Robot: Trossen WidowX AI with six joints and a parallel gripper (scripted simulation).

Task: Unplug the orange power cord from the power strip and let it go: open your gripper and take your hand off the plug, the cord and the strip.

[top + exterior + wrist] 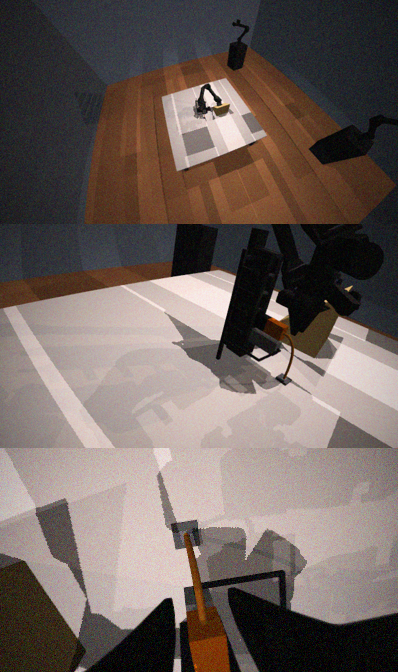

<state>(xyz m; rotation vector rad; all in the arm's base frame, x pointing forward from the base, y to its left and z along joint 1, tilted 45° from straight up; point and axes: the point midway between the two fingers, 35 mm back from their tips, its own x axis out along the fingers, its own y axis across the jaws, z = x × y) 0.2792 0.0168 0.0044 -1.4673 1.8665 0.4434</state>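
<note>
The black power strip (201,106) (253,295) stands upright, slightly tilted. The orange plug (275,330) (207,653) sits against its lower part, beside a grey block (265,341). The orange cord (292,354) (194,563) curves down from the plug to a small grey base (283,379) (178,543) on the table. My gripper (210,109) (287,320) (200,599) is close to the plug and partly open. In the wrist view the fingers stand on either side of the plug, with a gap at the left. Contact on the right is hidden.
A yellow board (221,109) (314,336) (35,623) stands right of the plug in the exterior view, close behind my gripper. A thin black loop (259,359) (245,579) sticks out below the grey block. The white table (231,134) carries all of this.
</note>
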